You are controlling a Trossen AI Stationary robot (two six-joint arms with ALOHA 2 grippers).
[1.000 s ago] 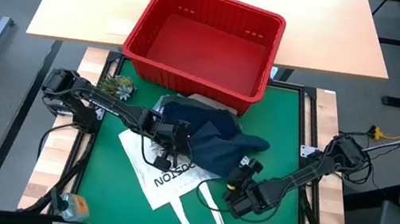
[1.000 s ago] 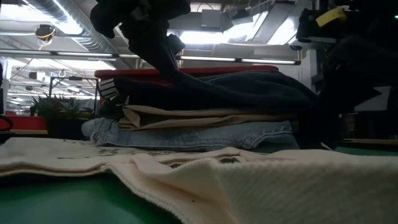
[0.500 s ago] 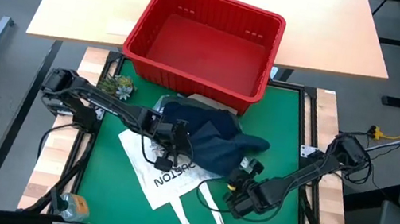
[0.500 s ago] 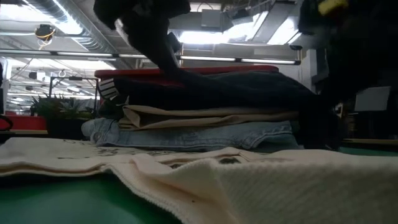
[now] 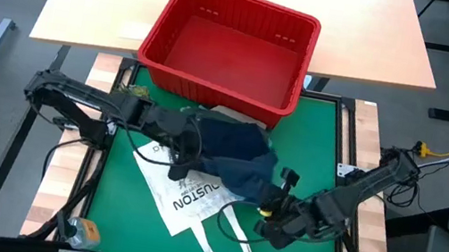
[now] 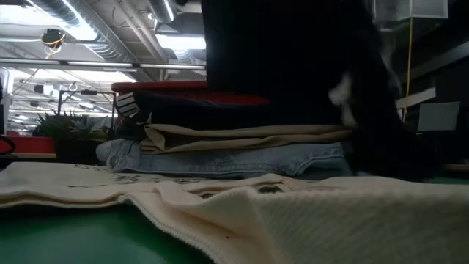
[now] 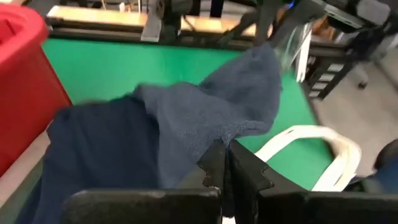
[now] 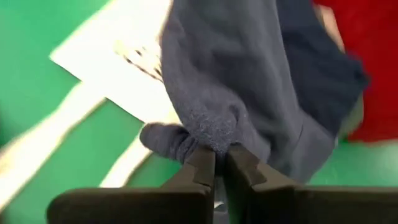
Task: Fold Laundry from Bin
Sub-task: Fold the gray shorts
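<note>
Fingers of both arms are pinched shut on the same dark navy garment (image 5: 234,153). In the left wrist view the left fingers (image 7: 225,163) meet with no gap, a fold of blue cloth caught at their tips and draping away over the green desk (image 7: 143,65). The right wrist view shows the right fingers (image 8: 216,163) closed the same way on a bunched corner of that garment, which hangs just beyond them above the white tote bag (image 8: 134,62). From above, the left fingers (image 5: 187,152) grip the garment's near-left edge and the right fingers (image 5: 270,207) its lower right corner, so the cloth stretches between the two. The red bin (image 5: 227,50) stands just beyond the garment, well past both sets of fingers, and looks empty; only this view shows that. The tote bag (image 5: 182,196) with its dark lettering lies under and in front of the garment. Only the low view reveals the stack beneath: beige cloth (image 6: 242,137) lying on light blue jeans (image 6: 220,159), with the dark garment (image 6: 278,59) lifted above them and filling the upper frame; the fingers cannot be made out there.
</note>
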